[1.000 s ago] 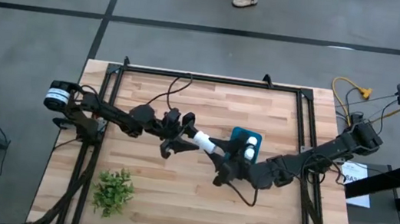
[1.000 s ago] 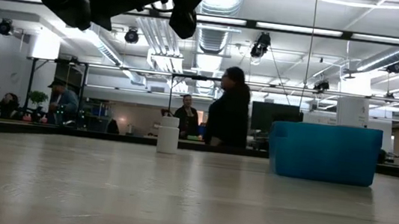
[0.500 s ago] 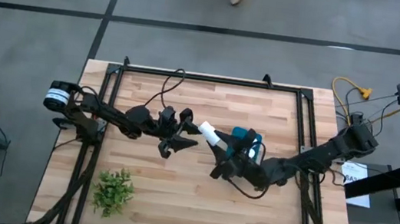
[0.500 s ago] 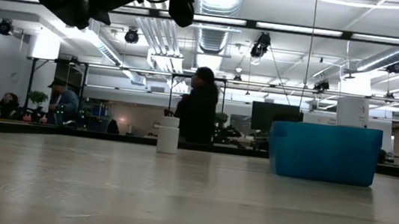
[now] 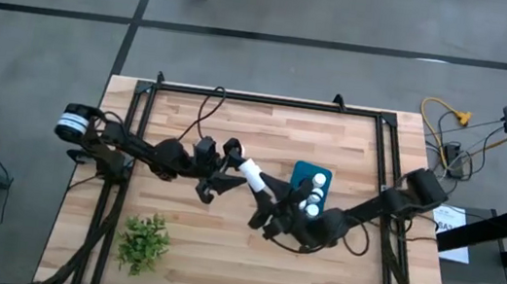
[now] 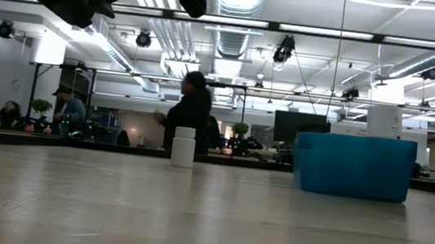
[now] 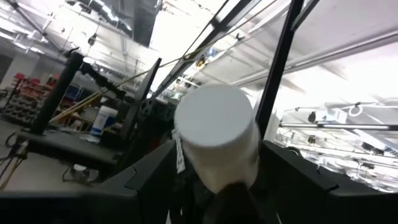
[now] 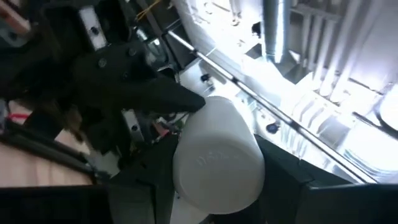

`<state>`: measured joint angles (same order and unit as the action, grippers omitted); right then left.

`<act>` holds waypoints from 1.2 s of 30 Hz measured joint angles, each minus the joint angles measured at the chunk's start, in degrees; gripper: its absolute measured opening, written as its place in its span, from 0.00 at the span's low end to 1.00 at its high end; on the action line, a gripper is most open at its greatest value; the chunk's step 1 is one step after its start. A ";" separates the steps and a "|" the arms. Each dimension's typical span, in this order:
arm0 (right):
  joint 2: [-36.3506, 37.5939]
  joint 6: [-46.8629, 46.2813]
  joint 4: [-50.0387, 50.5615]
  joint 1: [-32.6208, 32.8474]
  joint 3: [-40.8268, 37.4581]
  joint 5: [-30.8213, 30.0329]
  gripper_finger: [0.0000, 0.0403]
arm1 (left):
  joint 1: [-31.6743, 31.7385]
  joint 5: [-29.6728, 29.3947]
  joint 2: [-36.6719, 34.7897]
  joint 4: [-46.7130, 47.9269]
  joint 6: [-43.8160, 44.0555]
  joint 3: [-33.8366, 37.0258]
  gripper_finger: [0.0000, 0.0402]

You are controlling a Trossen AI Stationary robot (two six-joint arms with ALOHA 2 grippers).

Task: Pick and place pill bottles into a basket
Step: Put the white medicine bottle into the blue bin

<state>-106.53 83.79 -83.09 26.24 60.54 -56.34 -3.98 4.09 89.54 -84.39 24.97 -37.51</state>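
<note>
Fingers [image 7: 149, 180] of my right gripper [image 5: 266, 210] squeeze one bottle [image 5: 251, 174], up in the air beside the basket [image 5: 301, 171]. It has moved a bit away from the basket, so it is not in yet.

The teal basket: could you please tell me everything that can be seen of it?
The teal-blue rectangular basket, plastic by its look, stands upright and open-topped on the wooden slatted table, right of centre. Its walls are smooth and its corners rounded. Several small white pill bottles sit inside it. The right arm crosses above its near end and hides that part.
</note>
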 joint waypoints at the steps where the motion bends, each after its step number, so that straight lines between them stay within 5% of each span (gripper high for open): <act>1: -0.58 0.60 -1.33 0.00 0.42 0.30 0.40 | -0.04 0.10 0.27 -0.95 0.06 -0.05 0.53; 15: -13.23 6.65 -6.80 -2.35 11.42 1.93 0.40 | -0.51 2.17 4.55 -5.55 1.58 -1.29 0.53; 36: -12.91 9.50 -6.81 -1.44 11.56 1.36 0.40 | -0.38 2.24 1.20 -5.69 1.72 0.43 0.53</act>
<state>-119.44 93.29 -89.90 24.80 72.10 -54.98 -4.36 6.33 90.74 -90.08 26.69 -37.08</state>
